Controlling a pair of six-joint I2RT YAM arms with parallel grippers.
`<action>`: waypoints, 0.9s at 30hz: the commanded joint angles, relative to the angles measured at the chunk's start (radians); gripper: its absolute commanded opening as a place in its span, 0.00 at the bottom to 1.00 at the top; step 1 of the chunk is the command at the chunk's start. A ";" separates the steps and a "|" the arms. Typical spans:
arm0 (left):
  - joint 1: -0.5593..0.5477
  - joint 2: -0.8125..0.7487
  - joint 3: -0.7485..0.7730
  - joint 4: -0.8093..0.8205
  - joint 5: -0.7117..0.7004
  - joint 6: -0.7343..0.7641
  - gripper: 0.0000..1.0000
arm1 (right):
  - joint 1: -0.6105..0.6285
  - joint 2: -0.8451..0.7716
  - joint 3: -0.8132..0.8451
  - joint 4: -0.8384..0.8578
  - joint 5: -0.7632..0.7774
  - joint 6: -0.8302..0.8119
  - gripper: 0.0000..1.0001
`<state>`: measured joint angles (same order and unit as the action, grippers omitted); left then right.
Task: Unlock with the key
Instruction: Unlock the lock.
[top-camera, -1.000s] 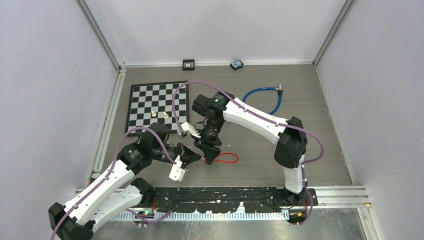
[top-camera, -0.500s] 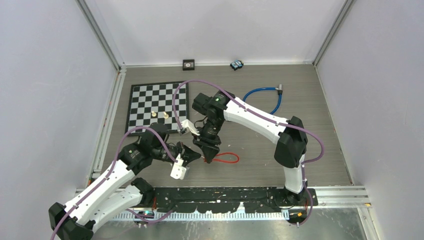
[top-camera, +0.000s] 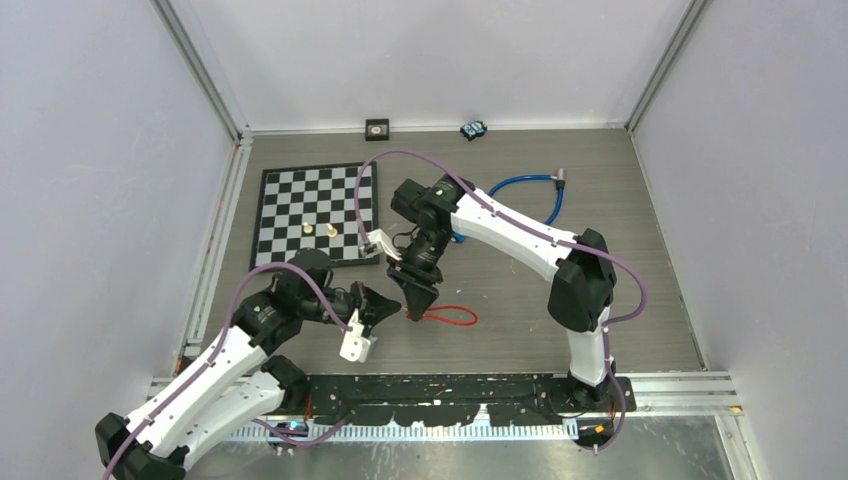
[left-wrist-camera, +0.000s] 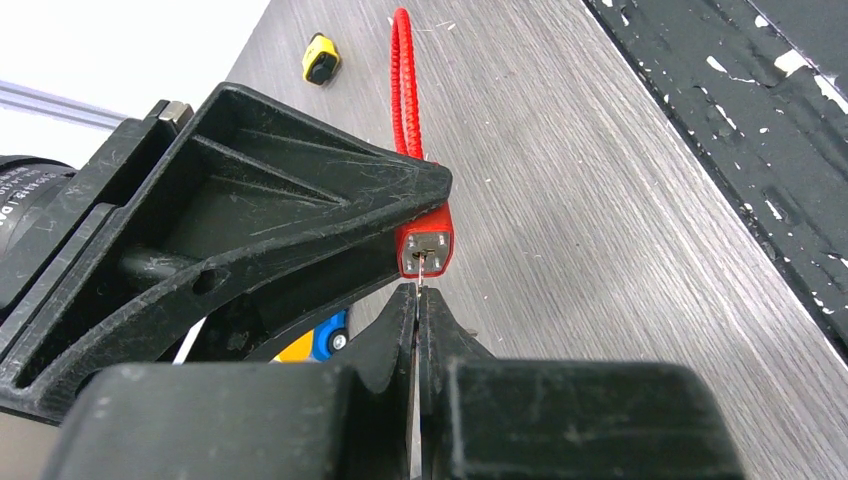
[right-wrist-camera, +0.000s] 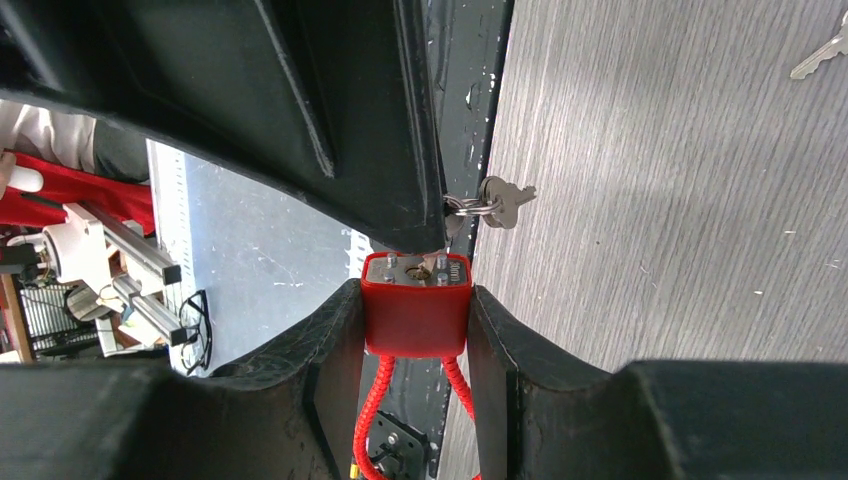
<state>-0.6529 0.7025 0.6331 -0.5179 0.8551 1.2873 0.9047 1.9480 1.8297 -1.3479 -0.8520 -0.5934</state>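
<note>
The lock (right-wrist-camera: 416, 312) is clamped in the right gripper (top-camera: 413, 298) toward the near edge of the table (top-camera: 637, 316). The key (left-wrist-camera: 421, 268), pinched by the left gripper (left-wrist-camera: 417, 305), must be seated squarely before turning.

The top external camera looks steeply down from above the near edge over the whole grey wood-grain table (top-camera: 620, 250). The left wrist camera sits very close, sighting along the left arm's black fingers (left-wrist-camera: 385, 345) at the keyhole face of a small red padlock (left-wrist-camera: 425, 248). The right wrist camera, equally close, faces the table's near edge between the right arm's black fingers (right-wrist-camera: 320, 380), sharing that padlock.
</note>
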 joint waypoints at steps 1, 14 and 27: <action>-0.008 -0.002 -0.012 0.079 0.065 0.031 0.00 | 0.008 0.012 0.019 0.115 -0.124 0.020 0.00; -0.012 0.000 -0.062 0.092 0.079 0.076 0.00 | -0.001 0.010 0.011 0.145 -0.142 0.069 0.00; -0.018 0.011 -0.093 0.204 0.033 0.016 0.00 | -0.003 0.035 0.016 0.170 -0.150 0.109 0.00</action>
<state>-0.6533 0.7025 0.5514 -0.4427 0.8513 1.3430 0.8902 1.9900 1.8141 -1.3315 -0.8749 -0.5144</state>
